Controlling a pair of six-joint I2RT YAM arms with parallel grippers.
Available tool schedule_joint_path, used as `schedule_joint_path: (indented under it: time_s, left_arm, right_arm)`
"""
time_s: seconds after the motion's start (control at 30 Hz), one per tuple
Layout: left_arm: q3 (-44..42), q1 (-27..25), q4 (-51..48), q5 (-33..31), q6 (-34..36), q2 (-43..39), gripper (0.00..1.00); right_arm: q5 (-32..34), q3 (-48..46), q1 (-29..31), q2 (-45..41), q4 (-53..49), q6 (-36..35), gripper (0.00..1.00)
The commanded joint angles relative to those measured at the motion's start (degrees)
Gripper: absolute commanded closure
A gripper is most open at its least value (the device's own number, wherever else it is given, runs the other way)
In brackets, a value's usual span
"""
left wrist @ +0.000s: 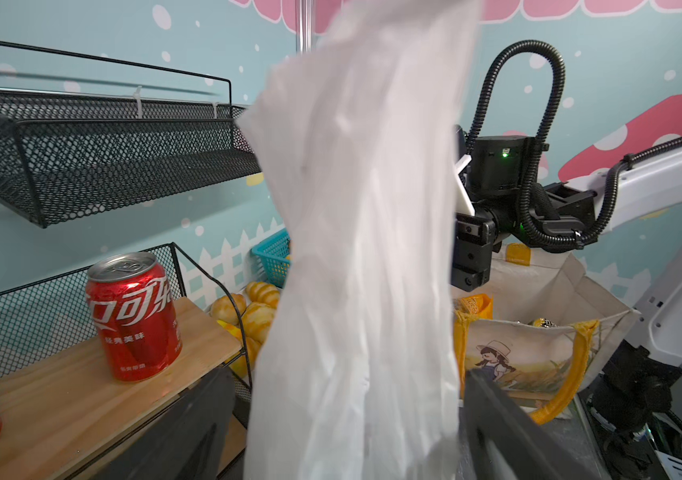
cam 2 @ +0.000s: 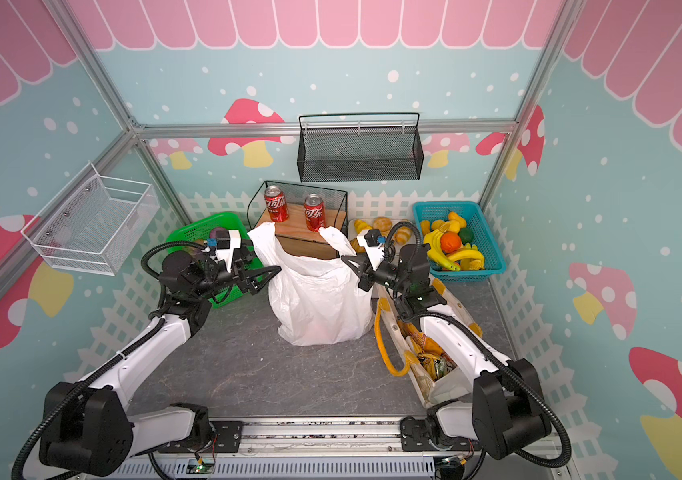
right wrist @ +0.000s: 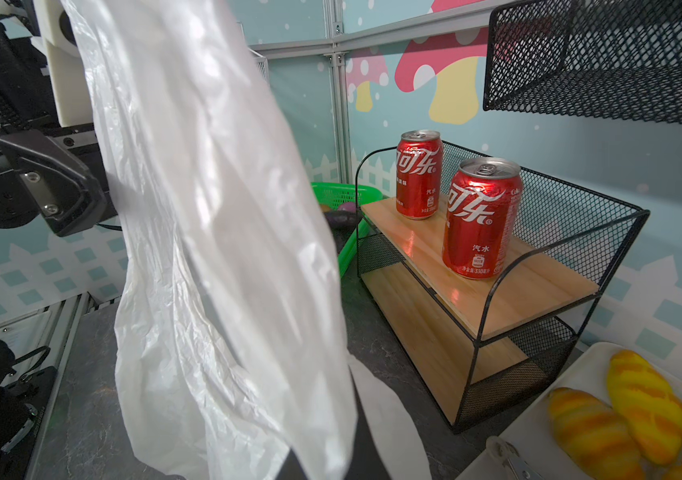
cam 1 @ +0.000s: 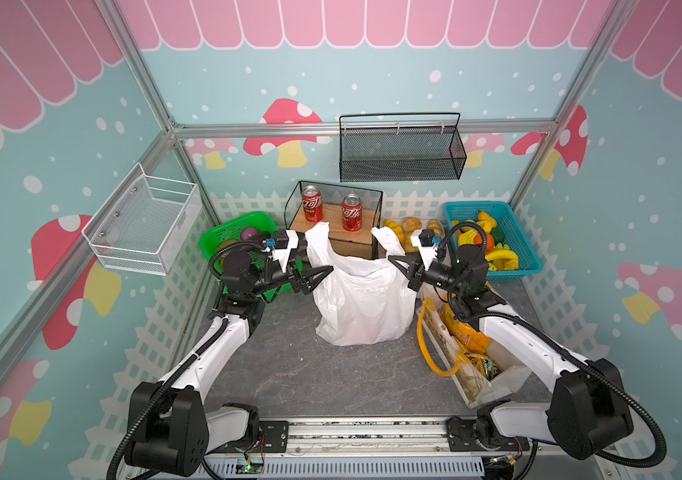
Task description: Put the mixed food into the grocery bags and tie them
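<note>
Nearest the camera, two arms, the left arm point(cam 1: 214, 357) and the right arm point(cam 1: 534, 347), reach from the front rail over the grey bench point(cam 1: 289, 374).

Bags: two. One white plastic bag point(cam 1: 364, 299) stands upright mid-bench, in front of the wire rack point(cam 1: 377, 195), with both of its handles raised. One fabric bag point(left wrist: 538, 353) with yellow handles sits just right of it, under the right arm. Yellow-orange snack packets point(cam 1: 470, 338) show inside; their number cannot be told.

Left gripper point(cam 1: 319, 277): jaws apart, one handle of the white plastic bag between them. Right gripper point(cam 1: 395, 262): closed on the other handle.

Cans: two, first can point(cam 1: 312, 203) and second can point(cam 1: 351, 212), both on the rack's upper shelf.

Bench baskets: two. The green basket point(cam 1: 239, 222) behind the left gripper holds vegetables point(cam 1: 249, 235); the blue basket point(cam 1: 476, 204) at far right holds fruit point(cam 1: 484, 243).

Wall baskets: two, one white basket point(cam 1: 144, 220) and one black basket point(cam 1: 401, 149).
</note>
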Motion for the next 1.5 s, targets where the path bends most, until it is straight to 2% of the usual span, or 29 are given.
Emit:
schedule_joint_path:
  time_s: [0.0,0.17,0.2,0.23,0.3,0.4,0.5,0.63,0.73,0.87,0.93,0.97,1.1,1.27,1.47]
  left_arm:
    - [1.2,-0.7,-1.2,-1.6,4.6,0.5,0.33]
    - [0.5,-0.7,-1.3,-2.1,6.0,-0.3,0.64]
    - [0.2,-0.6,-1.3,-2.4,6.3,-0.5,0.67]
    - [-0.1,-0.7,-1.1,-2.9,6.6,-0.7,0.67]
    - [-1.0,-0.7,0.3,-4.0,6.5,-0.9,0.54]
    - [-2.4,-0.7,3.7,-3.9,5.6,-1.1,0.41]
    - [-3.0,-0.6,5.1,-3.6,4.5,-1.3,0.39]
    - [-4.6,-0.5,8.4,-4.2,3.0,-1.6,0.40]
    - [-5.1,-0.4,10.9,-4.2,1.1,-1.4,0.50]
    - [-4.3,-0.9,9.8,-4.4,1.1,-1.3,0.81]
    - [-2.2,-2.1,1.3,-5.4,6.2,-1.8,0.91]
    - [-0.1,-3.4,-6.0,-6.3,11.0,-2.2,0.96]
    - [9.7,-10.9,-38.2,-12.6,34.5,-2.2,1.00]
    - [18.1,-15.8,-54.4,-17.0,43.2,0.9,1.00]
    - [32.7,-19.9,-72.1,-23.7,51.8,9.3,1.00]
  right_arm:
    - [0.1,1.5,-0.4,0.3,-0.3,0.0,1.00]
    - [0.3,1.6,-0.4,0.1,-0.3,0.1,1.00]
    - [0.3,1.6,-0.4,0.1,-0.3,0.1,1.00]
    - [0.3,1.7,-0.4,0.1,-0.3,0.1,1.00]
    - [0.1,1.8,-0.4,0.2,-0.5,0.2,1.00]
    - [-0.1,1.9,-0.3,0.2,-0.4,0.3,1.00]
    - [0.1,1.9,-0.4,0.0,-0.7,0.1,1.00]
    - [0.2,1.9,-0.4,0.0,-0.8,-0.1,1.00]
    - [0.1,1.9,-0.4,0.3,-0.8,0.0,1.00]
    - [0.3,1.9,-0.4,0.2,-0.9,0.1,1.00]
    - [0.2,2.0,-0.4,0.2,-1.1,0.2,1.00]
    - [-0.1,2.4,-0.4,0.4,-1.6,0.1,1.00]
    - [-0.1,4.9,-1.0,1.5,-5.0,-0.8,1.00]
    - [-4.8,7.2,-2.6,3.3,-6.2,0.5,1.00]
    - [-10.4,8.0,-2.8,4.2,-6.4,-2.6,1.00]
